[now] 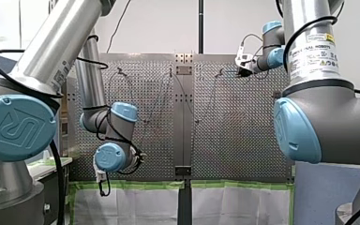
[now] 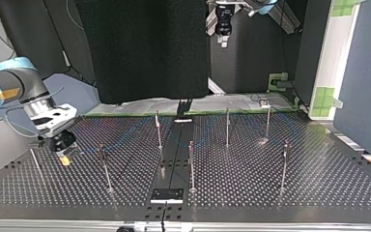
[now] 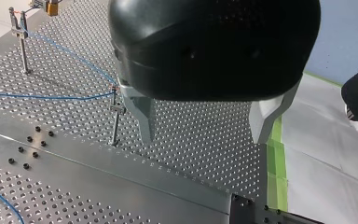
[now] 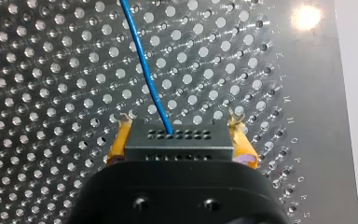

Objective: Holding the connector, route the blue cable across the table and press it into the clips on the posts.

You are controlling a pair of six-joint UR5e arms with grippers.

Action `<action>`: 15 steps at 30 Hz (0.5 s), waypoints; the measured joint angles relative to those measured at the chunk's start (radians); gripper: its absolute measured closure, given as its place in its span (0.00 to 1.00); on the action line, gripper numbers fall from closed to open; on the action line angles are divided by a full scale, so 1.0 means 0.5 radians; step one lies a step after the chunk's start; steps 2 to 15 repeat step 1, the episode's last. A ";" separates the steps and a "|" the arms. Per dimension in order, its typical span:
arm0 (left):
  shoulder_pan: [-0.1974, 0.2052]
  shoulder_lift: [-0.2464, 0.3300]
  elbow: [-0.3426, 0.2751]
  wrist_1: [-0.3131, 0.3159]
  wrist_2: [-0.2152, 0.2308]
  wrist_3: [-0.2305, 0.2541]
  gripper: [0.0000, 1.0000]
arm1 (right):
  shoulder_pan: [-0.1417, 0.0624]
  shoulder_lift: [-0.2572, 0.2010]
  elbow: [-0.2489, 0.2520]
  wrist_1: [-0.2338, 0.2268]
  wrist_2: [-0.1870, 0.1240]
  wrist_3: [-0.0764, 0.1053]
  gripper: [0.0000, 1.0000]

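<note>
Blue cable (image 4: 143, 70) comes out of the face of a dark connector (image 4: 179, 145) and runs away over the perforated metal counter (image 4: 51, 70). The right gripper (image 4: 179, 127) is pinching that connector, with a yellow pad (image 4: 118, 145) pressed to each of its two sides. From across the room, this gripper sits low over the counter at the top view's left, beside a thin post (image 2: 105, 166); whether the connector touches the surface cannot be told. Several more upright posts stand spread over the counter. In the left wrist view the cable leaves the far, yellow-tipped gripper and passes through the clip (image 3: 17, 22) on top of a distant post (image 3: 23, 51). It then slants across to the clip (image 3: 115, 88) on a nearer post (image 3: 116, 123), bends there and heads back out of view. Another stretch of it lies on the counter nearer the camera. The left gripper (image 3: 205, 128) is raised well above the counter and well apart from the cable. Its grey fingers (image 3: 145, 122) are spread wide with nothing between them. Below it are the counter's edge and a strip of green tape (image 3: 274, 182).
</note>
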 joint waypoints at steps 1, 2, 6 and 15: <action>0.000 0.000 0.000 0.000 0.000 0.000 0.00 | 0.000 0.000 0.000 0.000 0.000 0.000 1.00; 0.000 0.000 0.000 0.000 0.000 0.000 0.00 | 0.000 0.000 0.000 0.000 0.000 0.000 1.00; 0.000 0.000 0.000 0.000 0.000 0.000 0.00 | 0.000 0.000 0.000 0.000 0.000 0.000 1.00; 0.000 0.000 0.000 0.000 0.000 0.000 0.00 | 0.000 0.000 0.000 0.000 0.000 0.000 1.00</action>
